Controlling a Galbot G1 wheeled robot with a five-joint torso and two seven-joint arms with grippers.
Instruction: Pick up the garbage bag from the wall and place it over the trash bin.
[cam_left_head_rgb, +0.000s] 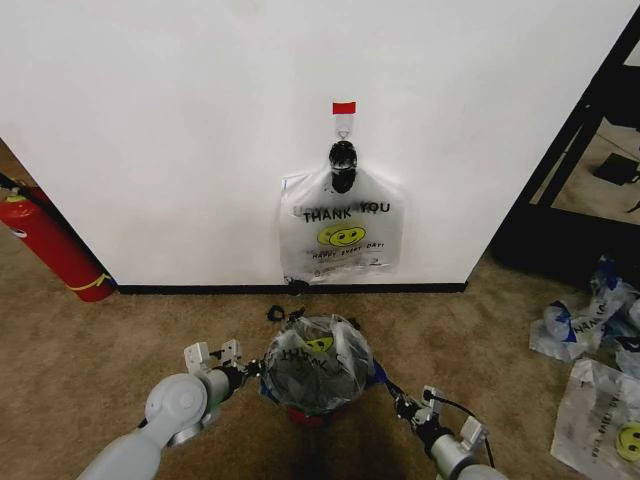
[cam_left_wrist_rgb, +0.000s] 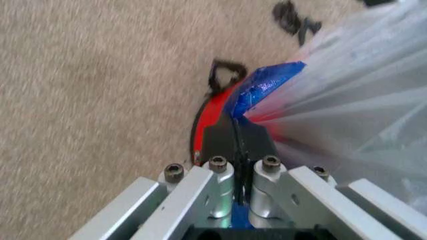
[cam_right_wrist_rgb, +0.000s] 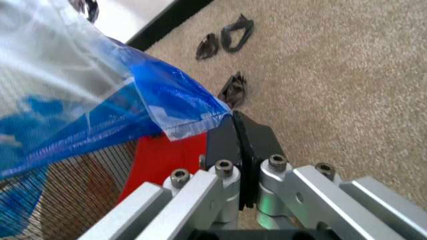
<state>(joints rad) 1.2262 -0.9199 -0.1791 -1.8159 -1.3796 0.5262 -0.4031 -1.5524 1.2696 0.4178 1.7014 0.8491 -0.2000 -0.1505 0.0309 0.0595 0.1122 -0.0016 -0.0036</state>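
So my left gripper (cam_left_wrist_rgb: 239, 131) and right gripper (cam_right_wrist_rgb: 233, 127) each pinched an edge of the garbage bag (cam_left_head_rgb: 318, 362), pulling outward so it stayed spread over the trash bin (cam_right_wrist_rgb: 73, 185), just before the wall (cam_left_head_rgb: 180, 130).

A plain indoor room, more test space or office than home: beige low-pile carpet (cam_left_head_rgb: 120, 340) runs up to a bare white wall (cam_left_head_rgb: 180, 120) with a black baseboard (cam_left_head_rgb: 200, 289); a red fire extinguisher (cam_left_head_rgb: 50, 245) leans at the wall's left end. Spare plastic bags (cam_left_head_rgb: 590, 330) lie loose on the carpet at right, beside a black metal frame (cam_left_head_rgb: 580, 130).
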